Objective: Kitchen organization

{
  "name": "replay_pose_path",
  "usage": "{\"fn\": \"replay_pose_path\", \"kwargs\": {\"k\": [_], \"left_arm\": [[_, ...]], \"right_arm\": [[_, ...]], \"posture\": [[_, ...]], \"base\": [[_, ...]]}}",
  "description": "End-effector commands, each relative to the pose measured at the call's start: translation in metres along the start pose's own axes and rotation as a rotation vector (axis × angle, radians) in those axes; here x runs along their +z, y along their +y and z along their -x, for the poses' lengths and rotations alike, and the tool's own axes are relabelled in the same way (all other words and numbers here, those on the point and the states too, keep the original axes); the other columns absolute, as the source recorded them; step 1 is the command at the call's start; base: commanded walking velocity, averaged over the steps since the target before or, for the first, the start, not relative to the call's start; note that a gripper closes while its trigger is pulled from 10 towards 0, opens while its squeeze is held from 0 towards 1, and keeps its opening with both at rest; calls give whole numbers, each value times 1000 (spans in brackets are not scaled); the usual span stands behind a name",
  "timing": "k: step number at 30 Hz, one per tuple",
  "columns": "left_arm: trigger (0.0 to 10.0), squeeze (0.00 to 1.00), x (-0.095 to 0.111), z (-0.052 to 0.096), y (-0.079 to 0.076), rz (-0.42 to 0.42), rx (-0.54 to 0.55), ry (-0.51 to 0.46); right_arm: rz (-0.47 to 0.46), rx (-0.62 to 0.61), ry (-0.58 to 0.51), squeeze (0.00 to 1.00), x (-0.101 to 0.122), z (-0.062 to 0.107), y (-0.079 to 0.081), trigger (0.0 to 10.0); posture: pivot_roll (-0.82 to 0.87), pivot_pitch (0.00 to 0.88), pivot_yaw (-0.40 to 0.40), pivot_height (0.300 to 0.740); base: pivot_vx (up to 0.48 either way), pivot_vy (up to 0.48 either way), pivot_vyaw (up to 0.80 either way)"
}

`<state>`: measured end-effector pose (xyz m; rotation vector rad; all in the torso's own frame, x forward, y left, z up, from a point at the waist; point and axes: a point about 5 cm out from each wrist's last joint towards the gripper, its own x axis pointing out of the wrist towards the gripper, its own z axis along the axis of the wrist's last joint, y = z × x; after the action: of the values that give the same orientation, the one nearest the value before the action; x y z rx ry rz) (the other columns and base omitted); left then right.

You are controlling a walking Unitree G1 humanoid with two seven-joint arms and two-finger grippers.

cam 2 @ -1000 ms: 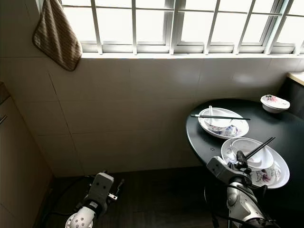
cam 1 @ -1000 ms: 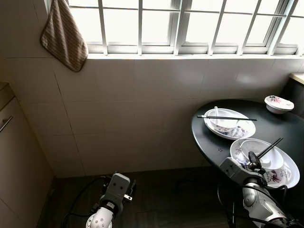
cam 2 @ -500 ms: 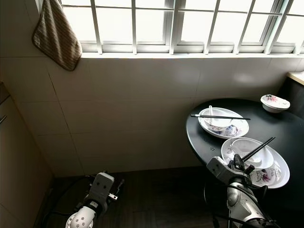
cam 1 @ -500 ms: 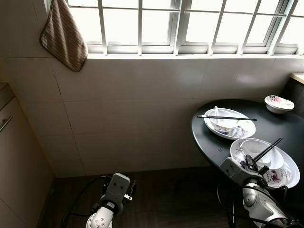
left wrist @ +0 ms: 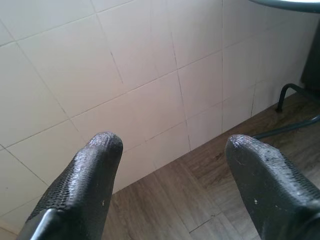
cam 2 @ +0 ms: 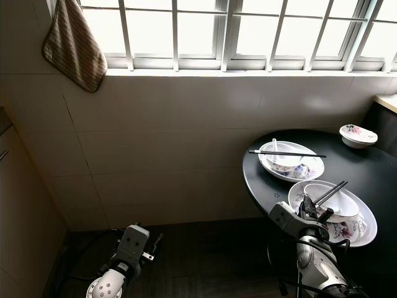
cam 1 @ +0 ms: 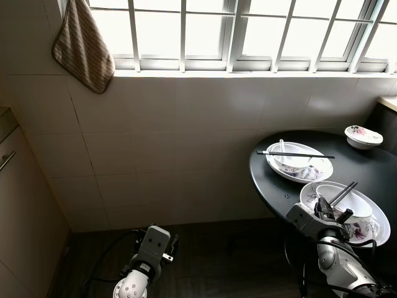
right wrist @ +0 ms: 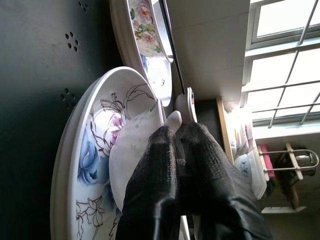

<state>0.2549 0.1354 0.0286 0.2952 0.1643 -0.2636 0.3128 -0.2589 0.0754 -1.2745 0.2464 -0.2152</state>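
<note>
Below the barred window, a round black table bears floral dishes.

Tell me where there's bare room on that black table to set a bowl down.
Bare top lies on the round table left of the two plates, and between the far plate and small bowl. The near plate, by the right claw, is crowded.
</note>
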Motion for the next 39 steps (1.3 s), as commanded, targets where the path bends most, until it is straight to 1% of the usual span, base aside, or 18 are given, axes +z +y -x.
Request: {"fn": "replay_pose_path", "kwargs": {"k": [1,2,4,6,10,14,16,17,18,19,20,25,30,31,33,34,37,39], "left_arm": [[10000,0,2,-1,0,15,5,-12],[10000,0,2,-1,0,17,5,-13],[10000,0,2,-1,0,18,5,-13],[10000,0,2,-1,0,22,6,-14],[10000,0,2,-1,-1,27,7,-15],[10000,0,3,-2,-1,34,8,-16],[10000,0,3,-2,-1,35,8,-16],[10000,0,3,-2,-1,38,8,-16],[10000,0,3,-2,-1,40,8,-16],[10000,0,3,-2,-1,41,8,-16],[10000,0,3,-3,-1,42,9,-17],[10000,0,4,-4,-1,46,14,-22],[10000,0,4,-4,-1,48,15,-22],[10000,0,4,-5,-1,49,17,-23],[10000,0,4,-5,-1,51,20,-24],[10000,0,4,-5,-1,50,23,-25],[10000,0,4,-4,0,50,29,-27],[10000,0,4,-4,0,50,33,-27]], "right_arm": [[54,4,-19,306,-1,3,2,0],[105,-23,-44,306,2,2,-2,0],[123,-33,-54,306,3,2,-3,0],[190,-106,-99,302,7,0,-13,0],[186,-196,-146,306,13,-1,-28,0],[113,-339,-231,318,26,0,-52,0],[94,-355,-256,322,29,0,-55,0],[9,-363,-346,349,43,3,-59,0],[-28,-355,-420,427,53,7,-59,0],[-48,-349,-469,427,60,9,-59,0],[-84,-317,-530,482,70,13,-57,0],[-154,-214,-731,451,116,28,-45,0],[-192,-168,-855,459,141,41,-40,0],[-255,-107,-895,451,152,47,-35,0],[-348,-6,-893,443,159,51,-26,0],[-422,78,-847,435,159,51,-16,0],[-513,170,-765,427,153,50,-3,0],[-525,185,-745,427,149,51,1,0]], "posture": [[-15,0,-46,740],[-15,0,-46,740],[-15,0,-46,740],[-16,0,-48,740],[-18,0,-48,740],[-22,0,-48,740],[-22,0,-48,740],[-23,0,-48,740],[-23,0,-48,740],[-25,0,-47,740],[-24,0,-48,740],[-19,0,-50,740],[-13,0,-51,740],[-13,0,-51,740],[-5,0,-56,740],[-1,0,-59,740],[6,0,-62,740],[6,0,-62,740]], "base": [[0,0,0],[0,0,0],[0,0,0],[0,0,0],[0,0,0],[0,0,0],[0,0,0],[0,0,0],[0,0,0],[0,0,0],[0,0,0],[0,0,0],[0,0,640],[0,0,800],[0,0,800],[0,0,800],[0,0,800],[0,0,800]]}}
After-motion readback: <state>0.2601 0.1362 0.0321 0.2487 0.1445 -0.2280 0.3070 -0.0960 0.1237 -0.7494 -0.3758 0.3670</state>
